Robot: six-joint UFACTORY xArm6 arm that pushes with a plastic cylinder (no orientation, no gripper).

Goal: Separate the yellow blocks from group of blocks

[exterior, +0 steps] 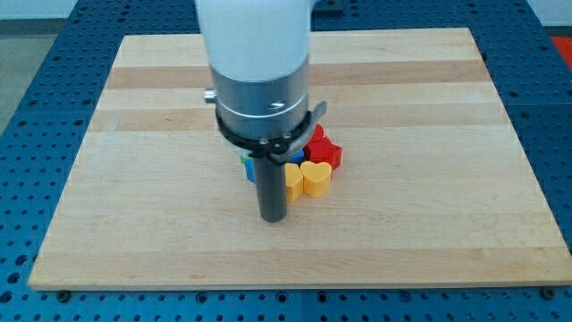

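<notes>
A tight group of blocks sits near the middle of the wooden board [134,179]. A yellow heart-shaped block [316,177] lies at the group's lower right. A second yellow block [293,182] touches its left side; its shape is partly hidden by my rod. Red blocks [325,150] lie just above the yellow heart. A blue block [295,158] shows between them, and another blue piece [249,168] with a green sliver [244,161] peeks out left of the rod. My tip [273,217] rests on the board just below-left of the yellow blocks, close to the second one.
The arm's white and grey body [259,63] hangs over the group and hides its upper left part. The board's edges are ringed by a blue perforated table [27,107].
</notes>
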